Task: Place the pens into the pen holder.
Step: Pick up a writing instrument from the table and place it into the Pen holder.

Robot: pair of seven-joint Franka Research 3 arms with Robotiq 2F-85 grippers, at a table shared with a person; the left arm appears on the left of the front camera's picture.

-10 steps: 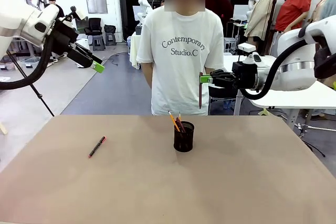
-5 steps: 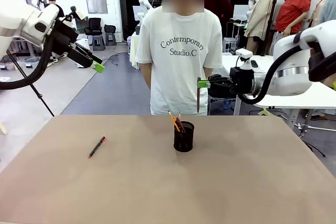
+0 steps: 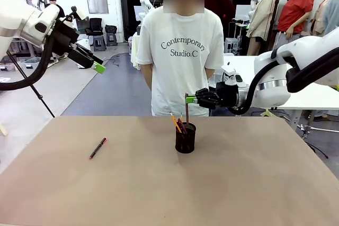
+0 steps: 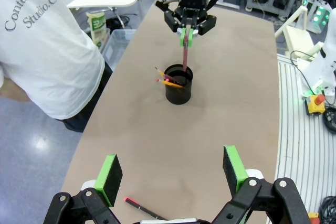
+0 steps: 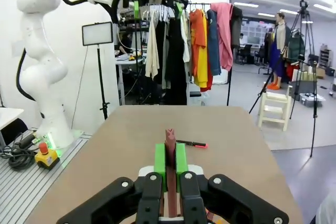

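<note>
Table (image 3: 254, 183) bears one pen holder (image 3: 185, 139), one black pen (image 3: 97, 148), one gripped pencil (image 3: 186, 110).

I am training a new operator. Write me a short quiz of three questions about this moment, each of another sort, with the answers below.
1. True or false: the black pen stands in the pen holder.
2. The right gripper is shut on which thing? A: the black pen. B: the reddish-brown pencil. C: the yellow-orange pencil.
3. Fill the gap: the left gripper, raised above the table, is ____ and holds nothing.

Key
1. False: it lies flat on the table, apart from the holder.
2. B: it hangs upright over the holder.
3. open
</note>
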